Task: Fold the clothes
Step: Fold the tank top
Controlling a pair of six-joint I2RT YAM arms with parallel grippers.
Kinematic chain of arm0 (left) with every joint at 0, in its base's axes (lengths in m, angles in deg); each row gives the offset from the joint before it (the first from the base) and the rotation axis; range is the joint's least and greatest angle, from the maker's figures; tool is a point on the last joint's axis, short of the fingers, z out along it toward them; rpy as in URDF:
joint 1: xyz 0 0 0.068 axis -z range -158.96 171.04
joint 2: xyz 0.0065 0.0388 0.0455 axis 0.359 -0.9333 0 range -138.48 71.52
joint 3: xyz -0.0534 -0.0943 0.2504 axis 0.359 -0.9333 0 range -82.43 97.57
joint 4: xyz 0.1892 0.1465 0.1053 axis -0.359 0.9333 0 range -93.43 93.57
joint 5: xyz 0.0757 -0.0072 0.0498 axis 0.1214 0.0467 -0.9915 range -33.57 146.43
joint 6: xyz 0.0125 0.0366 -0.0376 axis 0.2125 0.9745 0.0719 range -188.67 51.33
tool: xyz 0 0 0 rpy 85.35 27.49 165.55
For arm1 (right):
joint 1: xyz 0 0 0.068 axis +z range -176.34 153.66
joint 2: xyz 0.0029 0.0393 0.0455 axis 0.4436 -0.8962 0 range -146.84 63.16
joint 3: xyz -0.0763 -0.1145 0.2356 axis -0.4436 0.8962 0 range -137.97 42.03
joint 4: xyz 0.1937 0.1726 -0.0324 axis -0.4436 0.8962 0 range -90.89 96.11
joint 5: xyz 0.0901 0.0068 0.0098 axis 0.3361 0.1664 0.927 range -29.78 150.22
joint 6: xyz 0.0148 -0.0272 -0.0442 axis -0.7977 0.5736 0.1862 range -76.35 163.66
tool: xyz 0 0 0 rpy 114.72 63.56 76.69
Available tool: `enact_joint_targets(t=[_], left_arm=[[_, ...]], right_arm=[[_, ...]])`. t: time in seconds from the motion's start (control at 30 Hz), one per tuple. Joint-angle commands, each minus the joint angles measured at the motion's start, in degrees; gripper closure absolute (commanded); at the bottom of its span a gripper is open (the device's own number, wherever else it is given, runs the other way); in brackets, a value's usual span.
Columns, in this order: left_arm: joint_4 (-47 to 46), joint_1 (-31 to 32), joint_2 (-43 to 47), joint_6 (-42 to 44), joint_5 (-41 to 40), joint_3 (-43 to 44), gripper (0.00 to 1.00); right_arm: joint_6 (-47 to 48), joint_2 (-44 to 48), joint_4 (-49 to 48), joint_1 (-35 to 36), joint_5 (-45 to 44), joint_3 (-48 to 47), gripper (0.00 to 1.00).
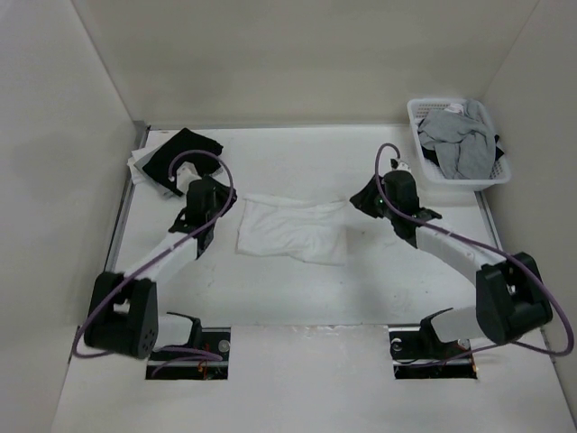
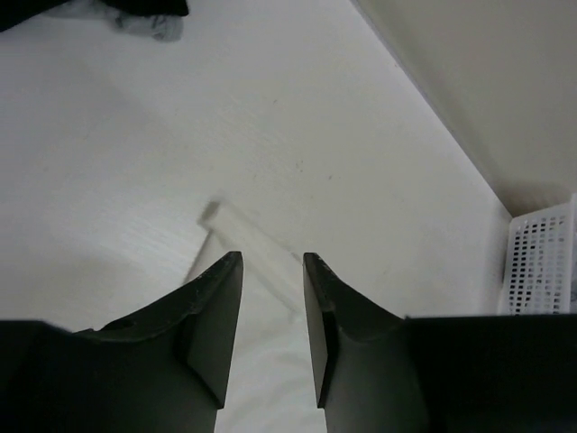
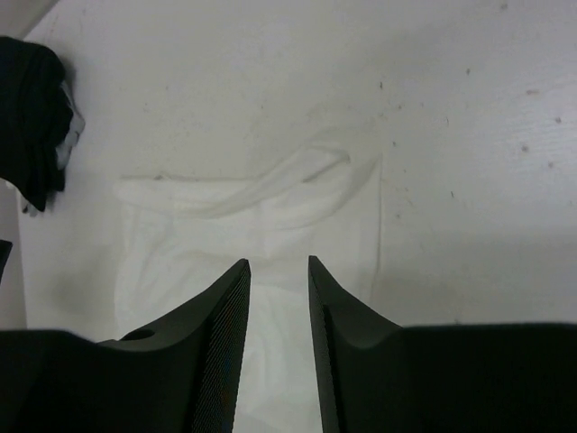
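Lifting straight up will spare the fold, since your left hand (image 2: pixel 272 262) and right hand (image 3: pixel 279 263) both hang released and empty over the white garment (image 1: pixel 293 233).

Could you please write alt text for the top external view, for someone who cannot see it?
A rumpled white garment lies between the left gripper and right gripper, one at each end. A black garment lies at the back left, a white basket of grey clothes at the back right.

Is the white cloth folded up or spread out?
Folded over, but loosely: the white cloth lies as a short, wrinkled rectangle, and the right wrist view shows one layer lying over another.
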Motion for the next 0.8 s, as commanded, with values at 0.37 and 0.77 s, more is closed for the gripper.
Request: enact_joint_targets(t=[0.37, 0.77], left_arm=[[12.16, 5.26, 27.73, -2.09, 4.16, -25.30, 0.61], [4.68, 4.65, 16.11, -3.49, 5.05, -26.27, 0.72]], right_arm=[[-6.97, 27.38, -2.20, 12.24, -6.00, 27.87, 0.88], [-11.81, 24.85, -2.46, 15.85, -6.18, 32.01, 0.59]])
